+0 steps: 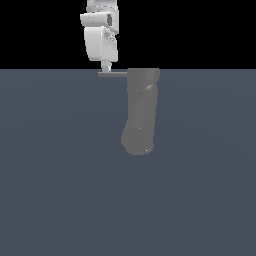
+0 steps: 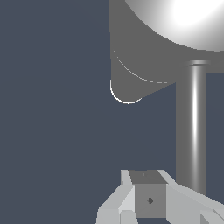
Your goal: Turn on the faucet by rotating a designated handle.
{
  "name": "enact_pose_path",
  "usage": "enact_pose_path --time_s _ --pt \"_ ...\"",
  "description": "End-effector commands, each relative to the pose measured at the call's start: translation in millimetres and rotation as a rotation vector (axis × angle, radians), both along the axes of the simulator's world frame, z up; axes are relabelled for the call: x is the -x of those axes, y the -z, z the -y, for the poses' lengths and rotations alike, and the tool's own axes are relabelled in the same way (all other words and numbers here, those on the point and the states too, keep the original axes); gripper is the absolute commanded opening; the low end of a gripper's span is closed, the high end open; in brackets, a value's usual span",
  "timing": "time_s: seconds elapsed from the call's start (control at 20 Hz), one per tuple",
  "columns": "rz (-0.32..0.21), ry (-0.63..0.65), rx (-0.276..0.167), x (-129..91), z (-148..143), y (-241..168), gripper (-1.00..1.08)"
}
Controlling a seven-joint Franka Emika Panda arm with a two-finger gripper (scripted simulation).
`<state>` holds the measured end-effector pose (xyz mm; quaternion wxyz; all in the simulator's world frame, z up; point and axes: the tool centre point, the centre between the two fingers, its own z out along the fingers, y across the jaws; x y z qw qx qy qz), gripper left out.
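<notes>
The faucet (image 1: pixel 141 112) is a thick dark-grey cylinder, slightly bent, lying on the floor with its rounded end toward the exterior view's bottom. The handle (image 1: pixel 113 74), a thin grey rod, sticks out from the faucet's far flat end toward the exterior view's left. My white gripper (image 1: pixel 106 69) hangs just above the rod's outer part, its narrow tip touching or almost touching it. In the wrist view the faucet (image 2: pixel 144 52) fills the upper right part. There the handle (image 2: pixel 195 127) runs beside my gripper (image 2: pixel 144 176), not between the fingers. The fingers look pressed together.
A flat blue-grey floor (image 1: pixel 60 175) stretches all around the faucet. Black background lies behind the arm (image 1: pixel 100 35) at the top of the exterior view.
</notes>
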<state>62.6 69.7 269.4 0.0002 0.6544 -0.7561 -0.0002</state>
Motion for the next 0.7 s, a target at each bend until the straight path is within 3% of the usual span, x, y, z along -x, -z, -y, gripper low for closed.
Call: enact_pose_path --time_s 0.0,0.65 --pt "0.000 0.000 0.000 7 -1 0 -1.00" --pt "0.000 0.000 0.000 44 -4 0 -1.00"
